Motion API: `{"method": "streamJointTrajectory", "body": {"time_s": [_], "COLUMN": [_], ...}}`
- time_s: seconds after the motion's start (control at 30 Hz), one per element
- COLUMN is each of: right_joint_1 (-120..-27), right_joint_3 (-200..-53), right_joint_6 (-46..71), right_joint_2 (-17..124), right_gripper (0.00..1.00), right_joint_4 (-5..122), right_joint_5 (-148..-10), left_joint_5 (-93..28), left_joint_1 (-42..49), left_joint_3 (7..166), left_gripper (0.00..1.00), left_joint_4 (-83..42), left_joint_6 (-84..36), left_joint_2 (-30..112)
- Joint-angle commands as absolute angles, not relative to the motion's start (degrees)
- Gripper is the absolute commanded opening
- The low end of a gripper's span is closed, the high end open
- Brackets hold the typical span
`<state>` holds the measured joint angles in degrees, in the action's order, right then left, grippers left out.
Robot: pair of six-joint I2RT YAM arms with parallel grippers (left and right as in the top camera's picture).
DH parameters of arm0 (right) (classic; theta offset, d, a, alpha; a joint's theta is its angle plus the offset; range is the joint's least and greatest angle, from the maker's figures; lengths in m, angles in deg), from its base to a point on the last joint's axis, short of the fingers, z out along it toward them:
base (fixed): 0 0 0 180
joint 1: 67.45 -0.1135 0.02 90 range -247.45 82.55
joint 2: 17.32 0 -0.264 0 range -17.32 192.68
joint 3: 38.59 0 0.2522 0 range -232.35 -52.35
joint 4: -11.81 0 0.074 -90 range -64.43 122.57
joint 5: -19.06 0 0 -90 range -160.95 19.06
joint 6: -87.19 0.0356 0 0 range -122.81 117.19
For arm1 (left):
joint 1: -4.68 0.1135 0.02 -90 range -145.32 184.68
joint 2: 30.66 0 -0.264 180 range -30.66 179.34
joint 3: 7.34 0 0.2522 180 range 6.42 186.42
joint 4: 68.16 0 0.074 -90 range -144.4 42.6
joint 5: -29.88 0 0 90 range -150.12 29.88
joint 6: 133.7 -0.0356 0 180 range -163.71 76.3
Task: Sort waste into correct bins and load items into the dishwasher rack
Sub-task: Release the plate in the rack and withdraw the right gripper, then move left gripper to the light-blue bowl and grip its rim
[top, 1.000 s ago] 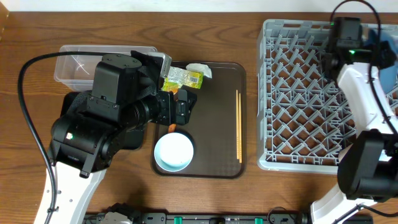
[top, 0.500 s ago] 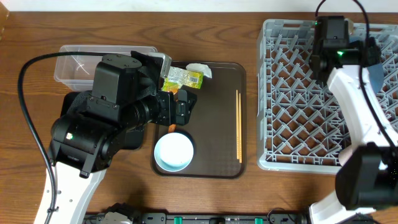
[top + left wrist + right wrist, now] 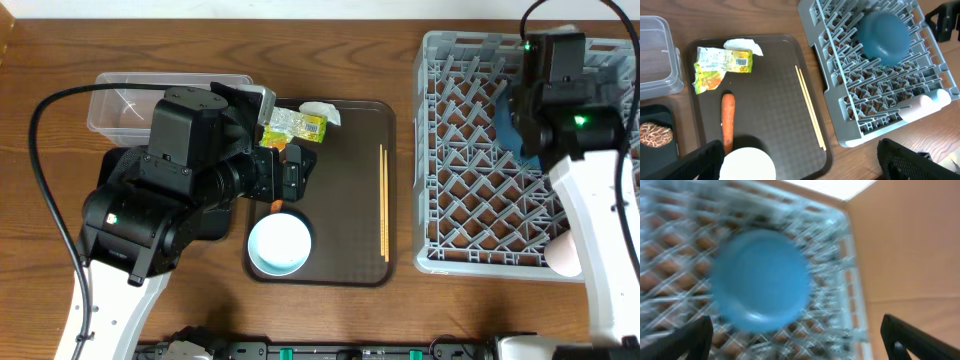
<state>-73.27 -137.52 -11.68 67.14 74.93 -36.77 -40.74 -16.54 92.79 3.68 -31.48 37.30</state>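
Right now both sets of jaws stand wide apart and hold nothing. My left jaws show in the left wrist view as two dark tips at the lower corners, hanging over the near part of the brown tray [image 3: 345,180], which sits mid-bench [image 3: 300,50]. On that tray the wrapper [image 3: 720,67] lies at the far left with the paper [image 3: 742,46] touching its far edge. The carrot [image 3: 727,122] lies just near of the wrapper, pointing far to near. The bowl [image 3: 280,244] sits at the tray's near left corner, just beside the carrot's near end. The chopsticks [image 3: 383,200] lie together along the tray's right side, well apart from the rest.

Left of the brown tray the tub [image 3: 120,100] stands at the far side. The black tray [image 3: 667,120] is just near of it, with the lump [image 3: 655,134] inside. From overhead my left arm [image 3: 170,190] hides that black tray.

Over on the right is the rack [image 3: 470,170]. The dish [image 3: 882,36] rests upside down in its far part. My right arm [image 3: 590,200] reaches over the rack and covers most of the dish from above. The right wrist view is blurred, yet it shows the dish [image 3: 760,280] below on the lattice, with the right jaws spread clear of it. A pale cup [image 3: 920,105] lies at the rack's near right corner
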Motion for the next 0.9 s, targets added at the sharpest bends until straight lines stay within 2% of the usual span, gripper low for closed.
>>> {"method": "streamJointTrajectory", "body": {"time_s": [0.0,0.13,0.17,0.23,0.3,0.4,0.67,0.87], "right_joint_1": [-74.06,-74.01,-74.01,-74.01,-74.01,-74.01,-74.01,-74.06], "right_joint_3": [-137.43,-137.43,-137.43,-137.41,-137.41,-137.41,-137.41,-137.41], "right_joint_6": [-1.29,-0.48,-0.48,-0.48,0.32,3.84,6.60,7.78], "right_joint_2": [64.32,62.90,62.88,62.90,62.90,62.93,62.93,62.93], "right_gripper": [0.99,0.99,0.99,0.99,0.99,0.99,0.99,0.95], "right_joint_4": [77.71,79.50,80.66,82.19,83.94,85.80,86.67,86.74], "right_joint_5": [-54.80,-74.63,-81.16,-85.73,-87.06,-87.06,-87.04,-87.04], "left_joint_5": [-40.24,-42.54,-48.53,-55.89,-59.91,-58.73,-51.52,-51.76], "left_joint_1": [-16.62,-16.62,-16.62,-16.62,-16.62,-16.65,-18.11,-24.27], "left_joint_3": [93.11,93.11,93.11,92.79,91.85,88.92,73.47,65.95], "left_gripper": [0.98,0.98,0.98,0.98,0.98,0.99,0.73,0.71], "left_joint_4": [4.05,5.58,8.38,11.97,14.98,16.88,15.29,9.21], "left_joint_6": [-31.21,-31.21,-30.23,-26.51,-24.28,-23.41,-24.18,-24.11], "left_joint_2": [36.69,36.69,36.69,36.87,37.28,38.20,40.41,40.45]}}
